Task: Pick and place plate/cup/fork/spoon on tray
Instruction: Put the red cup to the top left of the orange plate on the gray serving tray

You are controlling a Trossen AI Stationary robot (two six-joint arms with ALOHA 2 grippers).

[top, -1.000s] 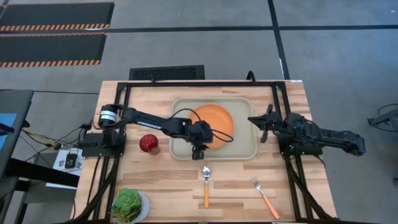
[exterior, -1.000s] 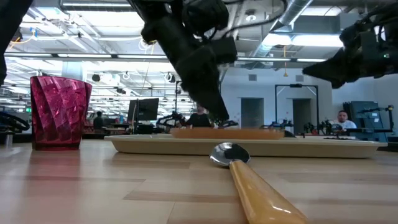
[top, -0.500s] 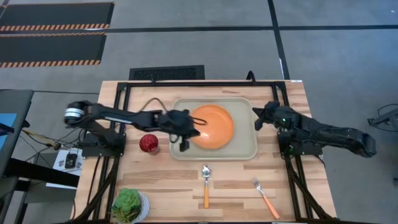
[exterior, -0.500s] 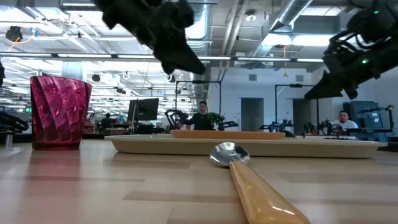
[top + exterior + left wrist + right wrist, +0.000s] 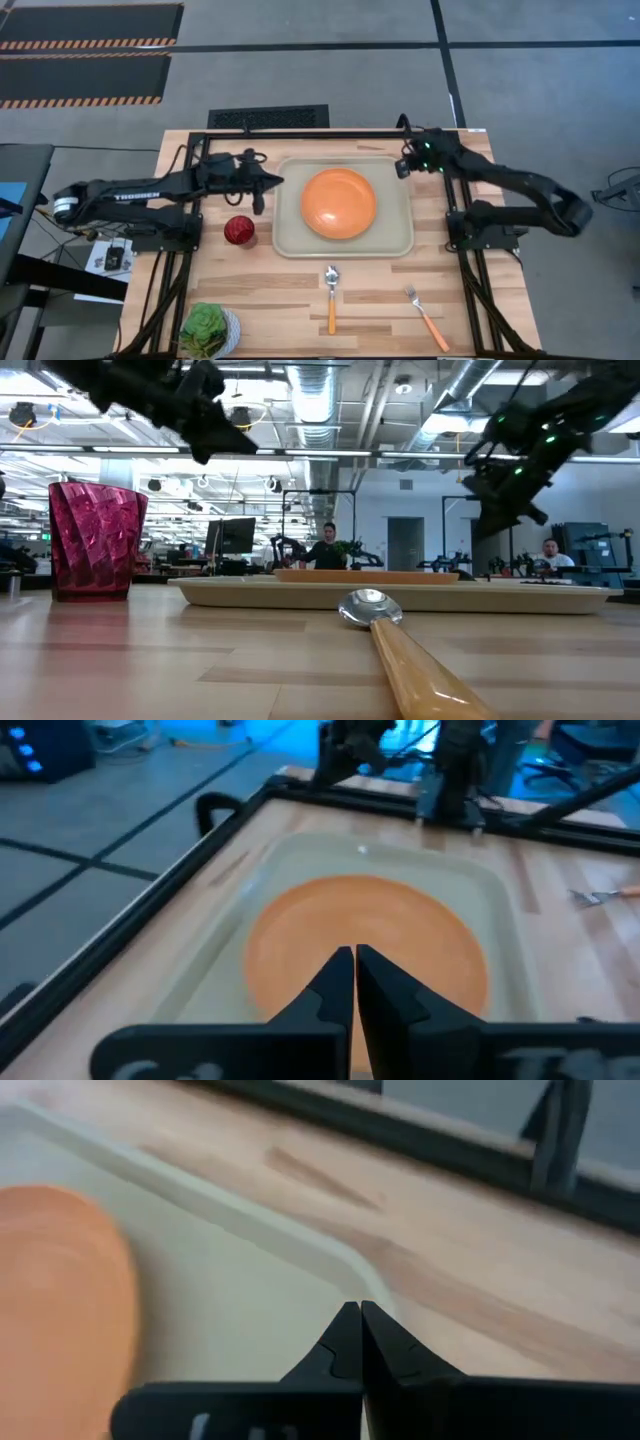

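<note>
The orange plate [image 5: 338, 203] lies flat inside the beige tray [image 5: 402, 240] at the table's middle. The dark red cup [image 5: 239, 231] stands upright on the wood, left of the tray. The spoon [image 5: 331, 295] and the fork [image 5: 426, 317] lie on the wood near the front edge. My left gripper [image 5: 273, 182] hangs shut above the table, just left of the tray's far left corner, pointing at the plate [image 5: 400, 940]. My right gripper [image 5: 400, 168] is shut, up in the air at the tray's far right corner [image 5: 330, 1265].
A small white bowl with a green plant [image 5: 207, 330] sits at the near left corner. A black metal frame [image 5: 330, 133] runs along the table's far, left and right sides. Bare wood lies between the tray and the cutlery. People [image 5: 325, 548] show in the room behind.
My left gripper has risen from the plate's near left edge, swung toward the table's left and far side past the tray, and shut with nothing in it. My right gripper has moved from the tray's right side toward the far edge, to the tray's far right corner.
</note>
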